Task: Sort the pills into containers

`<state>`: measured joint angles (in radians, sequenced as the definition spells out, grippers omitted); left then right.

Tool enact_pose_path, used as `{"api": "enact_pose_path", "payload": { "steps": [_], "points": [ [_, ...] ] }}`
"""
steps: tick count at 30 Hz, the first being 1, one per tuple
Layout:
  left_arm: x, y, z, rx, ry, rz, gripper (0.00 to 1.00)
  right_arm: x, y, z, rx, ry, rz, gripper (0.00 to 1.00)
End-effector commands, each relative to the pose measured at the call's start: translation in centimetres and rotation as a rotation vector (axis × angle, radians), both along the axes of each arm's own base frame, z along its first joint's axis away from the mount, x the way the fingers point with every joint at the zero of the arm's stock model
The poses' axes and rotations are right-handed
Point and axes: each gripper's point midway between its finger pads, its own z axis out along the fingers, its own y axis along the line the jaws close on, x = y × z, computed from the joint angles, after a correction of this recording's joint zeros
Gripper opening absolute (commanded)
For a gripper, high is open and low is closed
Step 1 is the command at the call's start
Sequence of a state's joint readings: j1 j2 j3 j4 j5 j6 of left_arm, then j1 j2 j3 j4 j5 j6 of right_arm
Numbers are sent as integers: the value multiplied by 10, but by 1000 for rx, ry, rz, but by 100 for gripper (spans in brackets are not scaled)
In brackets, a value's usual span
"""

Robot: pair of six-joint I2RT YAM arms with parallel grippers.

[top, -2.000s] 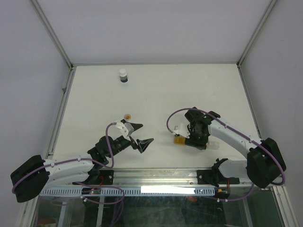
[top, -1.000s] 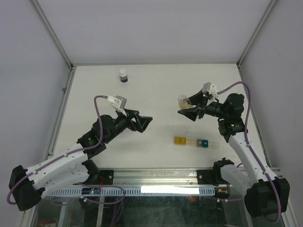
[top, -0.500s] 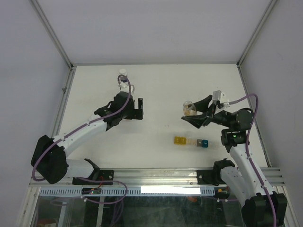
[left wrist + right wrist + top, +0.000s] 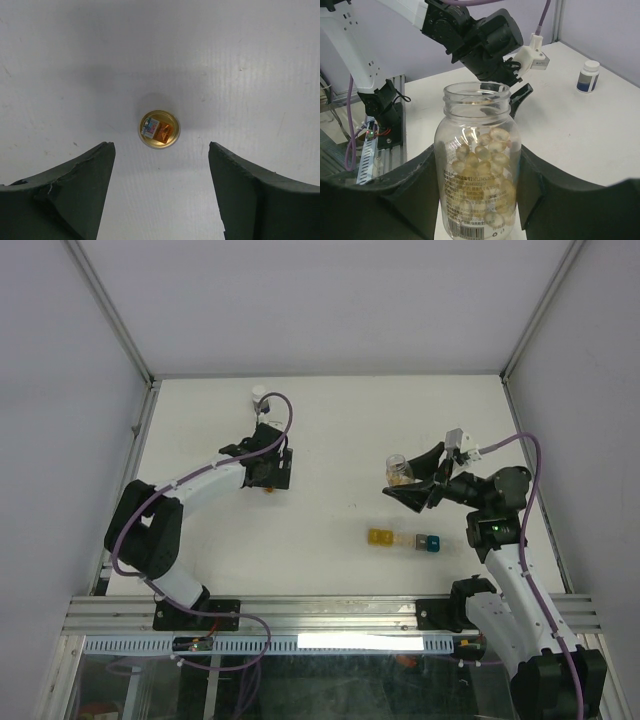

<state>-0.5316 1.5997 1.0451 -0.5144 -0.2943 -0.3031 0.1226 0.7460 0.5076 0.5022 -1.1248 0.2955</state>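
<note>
Compartment strip [image 4: 405, 540] on table [image 4: 330, 430], nearest bases.
Right gripper [image 4: 479, 196] clamped on open vial [image 4: 477, 125], pills [image 4: 492, 150] inside, held just beyond strip.
Left gripper [image 4: 160, 156] has jaws apart, empty, over small round cap [image 4: 159, 129], probably vial's lid, centred between fingers.
Lower straight, pinch rim evenly.

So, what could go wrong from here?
The right claw holds an open jar of pills in the air, away from the strip of containers. Tipped too fast, many pills could spill at once and miss those small compartments. The strip looks loose on the table, so a bump might shift it. The left claw stands open around a small gold cap lying flat, which could slip from a pinch.
</note>
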Motion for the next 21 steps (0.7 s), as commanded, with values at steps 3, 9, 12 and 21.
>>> {"api": "enact_pose_path", "payload": {
  "steps": [3, 9, 12, 21],
  "points": [
    [18, 1, 0, 2, 13, -11, 75, 1, -1, 18, 13, -34, -13, 0],
    [22, -4, -15, -3, 55, -27, 67, 3, -1, 14, 8, -28, -13, 0],
    [22, -6, -19, -5, 67, -29, 65, 4, 0, 13, 6, -24, -11, 0],
    [19, -4, -35, 13, 106, -26, 57, 3, 0, 14, 9, -23, -12, 0]
  ]
}}
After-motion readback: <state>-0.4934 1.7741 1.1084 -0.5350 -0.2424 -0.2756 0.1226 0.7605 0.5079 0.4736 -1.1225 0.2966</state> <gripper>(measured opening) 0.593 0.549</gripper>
